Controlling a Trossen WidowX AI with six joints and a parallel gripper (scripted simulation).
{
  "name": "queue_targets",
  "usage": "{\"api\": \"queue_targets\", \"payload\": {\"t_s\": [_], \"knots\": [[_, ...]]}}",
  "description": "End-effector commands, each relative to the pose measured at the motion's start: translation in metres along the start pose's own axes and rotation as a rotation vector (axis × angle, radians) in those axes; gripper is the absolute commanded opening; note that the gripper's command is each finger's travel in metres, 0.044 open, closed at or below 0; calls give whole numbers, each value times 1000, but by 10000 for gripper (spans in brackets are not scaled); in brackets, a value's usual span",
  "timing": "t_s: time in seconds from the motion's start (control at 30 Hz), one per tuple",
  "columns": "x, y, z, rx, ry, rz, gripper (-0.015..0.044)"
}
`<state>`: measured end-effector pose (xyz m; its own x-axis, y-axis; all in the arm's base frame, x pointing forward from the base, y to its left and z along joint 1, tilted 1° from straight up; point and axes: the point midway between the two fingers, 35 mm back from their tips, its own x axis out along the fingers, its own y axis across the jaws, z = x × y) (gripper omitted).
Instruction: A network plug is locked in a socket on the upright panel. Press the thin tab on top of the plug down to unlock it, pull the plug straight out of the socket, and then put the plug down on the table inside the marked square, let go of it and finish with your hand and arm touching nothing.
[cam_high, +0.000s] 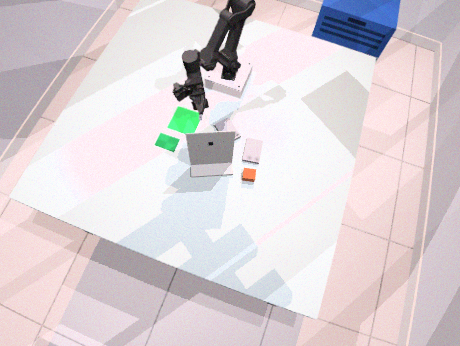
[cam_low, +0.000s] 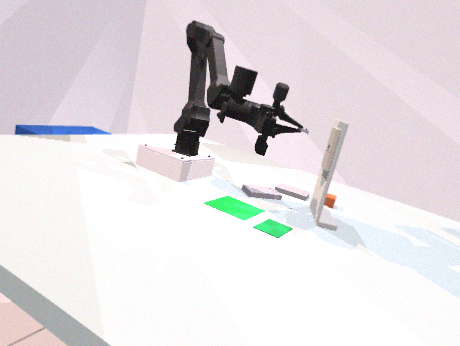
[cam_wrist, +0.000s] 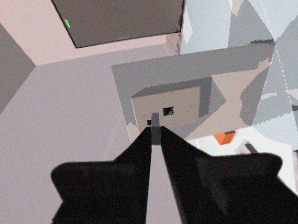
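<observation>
Plug (cam_wrist: 154, 119): small grey piece, seen pinched between the fingertips in the wrist view; held in the air, out of the socket, short of the panel face.
Gripper (cam_wrist: 155, 129): clenched on the plug, fingers nearly together, tips pointed at the panel; also seen in the exterior view (cam_low: 301, 130) well above the table.
Socket (cam_wrist: 168, 111): dark square hole in the panel, empty, just right of and above the plug tip in the wrist view.
Panel (cam_low: 327, 172): upright grey board on a small foot, apart from the gripper tips; a gap is seen between them in the exterior view.
Marked squares: larger green square (cam_high: 183, 120) lies under and just beside the gripper in the top view; smaller green square (cam_high: 167, 142) lies next to it, nearer the panel's left edge.
Table (cam_high: 300, 200): white top; plug not touching it.
Orange block (cam_high: 249, 174): on the table, on the panel's far side from the squares.
Pale flat plate (cam_high: 252, 150): just beside the orange block.
Arm (cam_low: 202, 85): bent over from its pale base (cam_low: 172, 162), touching nothing but the plug.
</observation>
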<state>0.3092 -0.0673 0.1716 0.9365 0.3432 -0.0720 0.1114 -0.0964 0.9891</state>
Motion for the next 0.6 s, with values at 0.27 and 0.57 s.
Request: {"api": "queue_targets", "payload": {"t_s": [0.27, 0.57], "knots": [[-5, -31, 35, 159, -266, -154, 0], [-21, -62, 54, 253, -460, -308, 0]]}}
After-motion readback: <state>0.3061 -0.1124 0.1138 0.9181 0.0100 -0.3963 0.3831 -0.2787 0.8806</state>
